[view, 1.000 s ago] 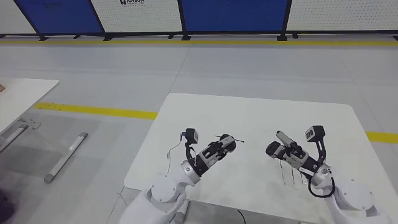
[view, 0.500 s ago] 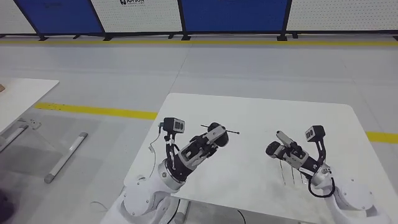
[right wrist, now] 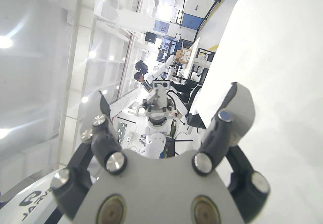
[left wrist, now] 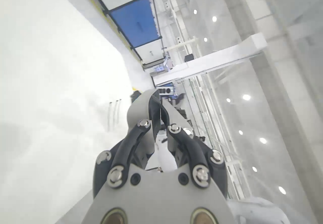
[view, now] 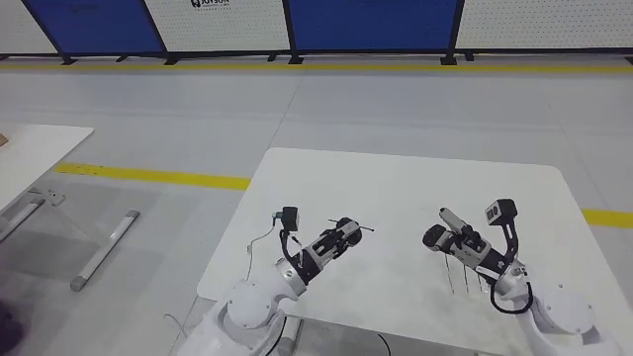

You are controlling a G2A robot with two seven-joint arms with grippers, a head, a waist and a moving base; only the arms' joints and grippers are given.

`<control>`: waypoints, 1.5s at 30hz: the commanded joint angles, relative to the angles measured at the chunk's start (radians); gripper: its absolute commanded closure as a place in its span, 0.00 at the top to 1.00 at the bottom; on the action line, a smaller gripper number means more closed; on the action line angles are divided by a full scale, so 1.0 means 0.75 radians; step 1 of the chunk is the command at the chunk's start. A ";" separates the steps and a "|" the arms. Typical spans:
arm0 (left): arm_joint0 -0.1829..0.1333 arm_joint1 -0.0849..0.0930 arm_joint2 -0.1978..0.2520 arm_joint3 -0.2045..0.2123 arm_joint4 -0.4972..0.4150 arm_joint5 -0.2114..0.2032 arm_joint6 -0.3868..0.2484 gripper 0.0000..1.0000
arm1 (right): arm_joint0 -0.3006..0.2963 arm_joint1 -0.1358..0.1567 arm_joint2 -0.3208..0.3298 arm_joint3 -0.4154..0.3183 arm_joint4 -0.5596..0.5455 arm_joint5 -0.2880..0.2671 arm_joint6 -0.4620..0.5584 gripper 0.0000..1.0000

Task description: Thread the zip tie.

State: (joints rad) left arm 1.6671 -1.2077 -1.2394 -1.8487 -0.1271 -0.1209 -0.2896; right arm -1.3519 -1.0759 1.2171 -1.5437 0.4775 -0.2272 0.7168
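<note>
My left gripper (view: 346,229) is over the near-left part of the white table (view: 415,183), shut on a thin black zip tie (view: 365,227) whose end sticks out toward the right arm. In the left wrist view the gripper (left wrist: 155,108) has its fingers pressed together on a dark strip. My right gripper (view: 442,229) hangs over the near-right part of the table, a hand's width away from the tie's tip. Its own view shows the right gripper (right wrist: 169,101) open with nothing between the fingers, and the left arm (right wrist: 156,106) facing it farther off.
Several spare zip ties (view: 453,277) lie on the table under the right arm, also seen as thin dark lines (left wrist: 114,114) past the left fingers. A second white table (view: 40,153) stands at the far left across the floor.
The left arm rose and swung left half a second ago, then came back down and lower with the zip tie still gripped. The right arm has not moved.
</note>
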 commanded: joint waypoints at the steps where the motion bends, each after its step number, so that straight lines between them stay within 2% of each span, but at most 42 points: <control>1: -0.016 -0.001 0.022 0.054 0.029 -0.001 0.009 0.00 | 0.000 0.000 0.000 0.000 0.000 0.000 0.000 1.00; 5: -0.036 -0.006 0.056 0.104 0.034 -0.008 0.027 0.00 | 0.000 0.000 0.000 0.000 0.000 0.000 0.000 1.00; 8: -0.048 -0.008 0.072 0.096 0.006 -0.018 0.015 0.00 | 0.000 0.000 0.000 0.000 0.000 0.000 0.000 1.00; 12: -0.042 -0.005 0.053 -0.013 -0.036 -0.063 0.008 0.00 | 0.000 0.000 0.000 0.000 0.000 0.000 0.000 1.00; 15: -0.020 -0.003 0.023 -0.130 -0.075 -0.100 0.050 0.00 | 0.000 0.000 0.000 0.000 0.000 0.000 0.000 1.00; 16: -0.014 -0.002 0.006 -0.184 -0.096 -0.108 0.058 0.00 | 0.000 0.000 0.000 0.000 0.000 0.000 0.000 1.00; 20: 0.025 0.005 -0.032 -0.350 -0.098 -0.133 0.045 0.00 | 0.000 0.000 0.000 0.000 0.000 0.000 0.000 1.00; 23: 0.057 0.010 -0.055 -0.444 -0.097 -0.149 0.036 0.00 | 0.000 0.000 0.000 0.000 0.000 0.000 0.000 1.00; 27: 0.087 0.014 -0.070 -0.500 -0.101 -0.165 0.028 0.00 | 0.000 0.000 0.000 0.000 0.000 0.000 0.000 1.00; 30: 0.093 0.015 -0.067 -0.499 -0.099 -0.161 0.024 0.00 | 0.000 0.000 0.000 0.000 0.000 0.000 0.000 1.00; 36: 0.068 0.015 -0.045 -0.419 -0.059 -0.112 0.028 0.00 | 0.000 0.000 0.000 0.000 0.000 0.000 0.000 1.00; 39: 0.059 0.016 -0.033 -0.355 -0.013 -0.080 0.035 0.00 | 0.000 0.000 0.000 0.000 0.000 0.000 0.000 1.00; 45: 0.027 0.016 0.024 -0.186 0.096 0.018 0.036 0.00 | 0.000 0.000 0.000 0.000 0.000 0.000 0.000 1.00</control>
State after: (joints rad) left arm 1.6922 -1.1952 -1.2294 -2.0108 -0.0594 -0.1138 -0.2643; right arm -1.3519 -1.0759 1.2171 -1.5437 0.4775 -0.2272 0.7168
